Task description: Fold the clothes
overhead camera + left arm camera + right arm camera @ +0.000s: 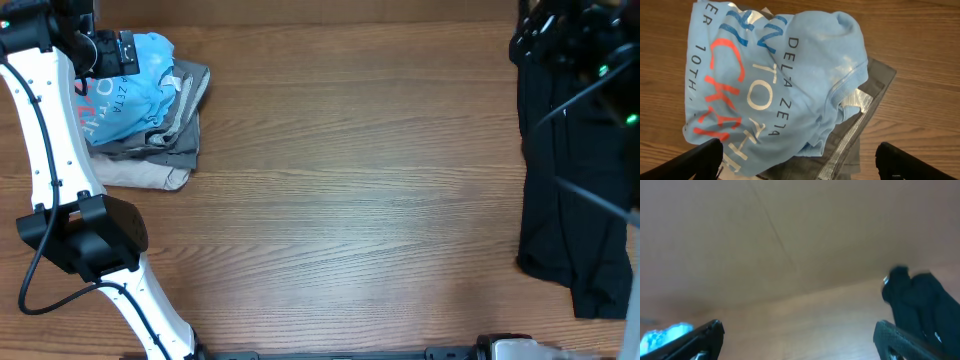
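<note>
The sky-blue T-shirt (130,85) with red and white lettering lies crumpled on a stack of folded garments at the table's far left. In the left wrist view the T-shirt (775,85) fills most of the frame. My left gripper (105,50) hovers over the shirt's back edge; its fingers (800,162) are spread wide with nothing between them. My right gripper (575,35) is at the far right above the black garment; its fingers (800,340) are open and empty. A bit of the blue shirt (660,335) shows blurred in the right wrist view.
Folded grey (185,120) and beige (140,175) garments lie under the T-shirt; the grey one also shows in the left wrist view (860,130). A long black garment (575,200) lies along the right edge, also in the right wrist view (920,300). The left arm's base (85,235) stands front left.
</note>
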Controlling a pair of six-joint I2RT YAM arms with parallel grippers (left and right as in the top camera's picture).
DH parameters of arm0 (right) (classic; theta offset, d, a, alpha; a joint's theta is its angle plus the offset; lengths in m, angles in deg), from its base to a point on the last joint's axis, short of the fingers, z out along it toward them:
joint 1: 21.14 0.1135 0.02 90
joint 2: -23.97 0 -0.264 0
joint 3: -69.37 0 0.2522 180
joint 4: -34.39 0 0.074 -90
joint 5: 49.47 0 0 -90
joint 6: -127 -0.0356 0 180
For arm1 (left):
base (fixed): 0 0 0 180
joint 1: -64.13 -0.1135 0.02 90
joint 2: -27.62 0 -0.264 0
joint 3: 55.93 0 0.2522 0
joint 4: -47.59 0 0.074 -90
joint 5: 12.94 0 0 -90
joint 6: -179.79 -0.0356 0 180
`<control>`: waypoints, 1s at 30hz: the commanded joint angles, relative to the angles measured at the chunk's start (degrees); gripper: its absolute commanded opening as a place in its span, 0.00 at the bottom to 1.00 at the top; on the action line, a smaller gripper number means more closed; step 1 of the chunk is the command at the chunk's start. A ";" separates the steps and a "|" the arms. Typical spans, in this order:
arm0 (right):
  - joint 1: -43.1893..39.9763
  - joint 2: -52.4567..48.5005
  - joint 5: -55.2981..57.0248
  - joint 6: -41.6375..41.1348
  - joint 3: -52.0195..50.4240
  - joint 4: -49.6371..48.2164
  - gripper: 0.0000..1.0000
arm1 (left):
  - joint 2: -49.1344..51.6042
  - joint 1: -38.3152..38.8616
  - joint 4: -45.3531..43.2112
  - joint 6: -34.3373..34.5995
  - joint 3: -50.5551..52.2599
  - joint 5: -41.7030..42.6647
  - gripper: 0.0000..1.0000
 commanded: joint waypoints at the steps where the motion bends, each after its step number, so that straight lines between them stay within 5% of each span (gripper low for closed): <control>1: 1.01 9.81 0.98 0.15 -17.49 -9.84 1.00 | 0.28 0.00 -0.07 -0.74 -0.24 0.63 1.00; 9: -0.59 35.08 0.26 0.11 -62.66 -39.78 1.00 | 0.28 0.00 -0.07 -0.74 -0.24 0.63 1.00; 16: -2.99 55.36 0.63 -0.02 -92.17 -55.58 1.00 | 0.28 0.00 -0.07 -0.74 -0.24 0.63 1.00; 22: -2.99 66.97 2.08 -0.04 -108.61 -62.42 1.00 | 0.28 0.00 -0.07 -0.74 -0.24 0.63 1.00; 30: -2.99 74.20 3.13 -0.02 -115.36 -62.25 1.00 | 0.28 0.00 -0.07 -0.74 -0.24 0.63 1.00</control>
